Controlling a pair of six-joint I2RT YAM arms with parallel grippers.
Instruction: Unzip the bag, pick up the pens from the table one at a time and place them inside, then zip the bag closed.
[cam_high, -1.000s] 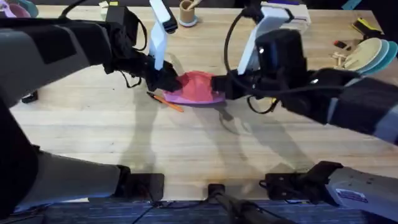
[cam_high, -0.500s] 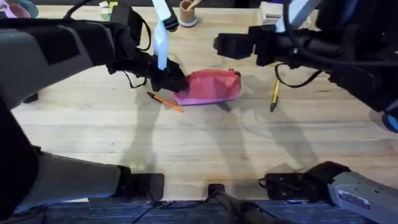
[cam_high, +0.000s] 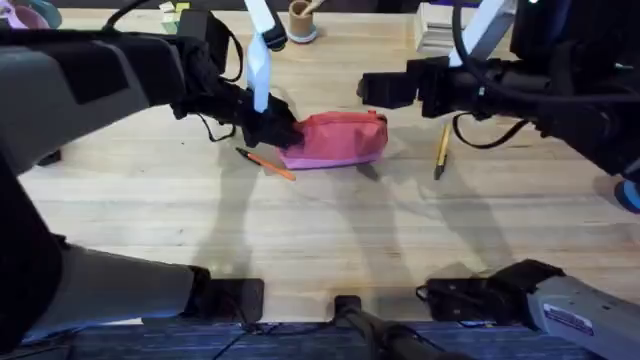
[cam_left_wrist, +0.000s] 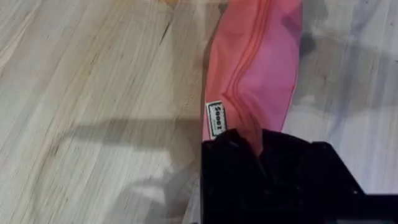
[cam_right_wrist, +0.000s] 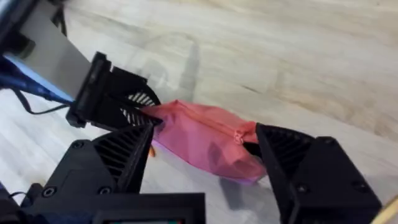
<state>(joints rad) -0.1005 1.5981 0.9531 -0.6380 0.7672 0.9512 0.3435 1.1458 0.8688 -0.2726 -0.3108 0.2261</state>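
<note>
left tool (cam_high: 272, 128) clamped on bag (cam_high: 335, 139) end, right tool (cam_high: 375, 90) open, above bag

The pink pencil pouch (cam_left_wrist: 258, 68) has a small white tag (cam_left_wrist: 216, 121) sewn on its end. The tag has dark letters on it. They are too small to read well, but they may start with an "S".
</note>
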